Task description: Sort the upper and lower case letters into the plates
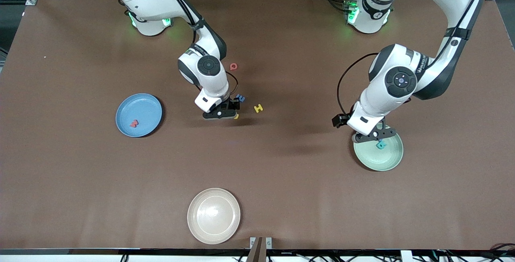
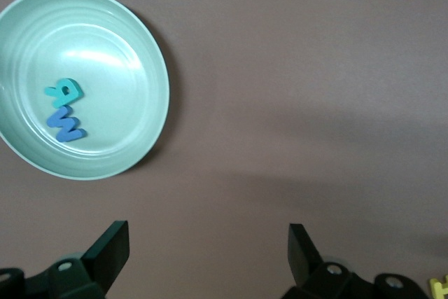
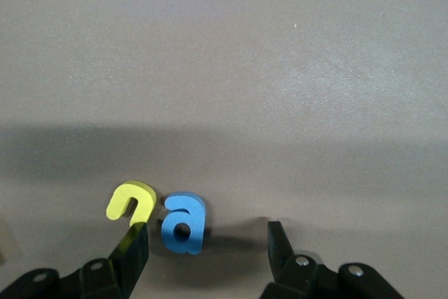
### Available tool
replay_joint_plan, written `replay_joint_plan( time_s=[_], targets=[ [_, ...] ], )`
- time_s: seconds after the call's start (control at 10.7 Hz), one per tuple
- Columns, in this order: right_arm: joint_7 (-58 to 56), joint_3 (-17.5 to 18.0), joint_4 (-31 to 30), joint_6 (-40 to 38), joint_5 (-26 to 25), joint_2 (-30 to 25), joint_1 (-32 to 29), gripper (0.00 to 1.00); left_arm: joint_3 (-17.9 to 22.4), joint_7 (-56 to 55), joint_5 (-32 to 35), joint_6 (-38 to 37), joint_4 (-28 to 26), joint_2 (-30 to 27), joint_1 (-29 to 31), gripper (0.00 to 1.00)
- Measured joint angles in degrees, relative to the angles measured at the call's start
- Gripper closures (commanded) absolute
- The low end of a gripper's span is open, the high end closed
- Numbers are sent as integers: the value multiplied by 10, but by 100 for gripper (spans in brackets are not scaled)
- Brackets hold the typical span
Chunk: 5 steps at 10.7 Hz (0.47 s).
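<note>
The right gripper point(image 3: 203, 243) is low at the table's middle, jaws partly open around a blue letter "a" point(image 3: 183, 223), not squeezing yet. A yellow hook-shaped letter point(image 3: 130, 202) touches it at its 9 o'clock, so the fit looks tight. The left gripper point(image 1: 375, 135) moves wide open and empty over bare table beside the mint plate point(image 2: 150, 54), which holds two letters.
</note>
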Motion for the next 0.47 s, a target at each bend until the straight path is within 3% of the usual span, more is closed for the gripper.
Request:
replay_joint_plan(
  time_s=[0.47],
  targets=[
    [1, 2, 1, -3, 0, 0, -1, 24, -8, -18, 0, 0, 0, -1, -1, 0]
  ],
)
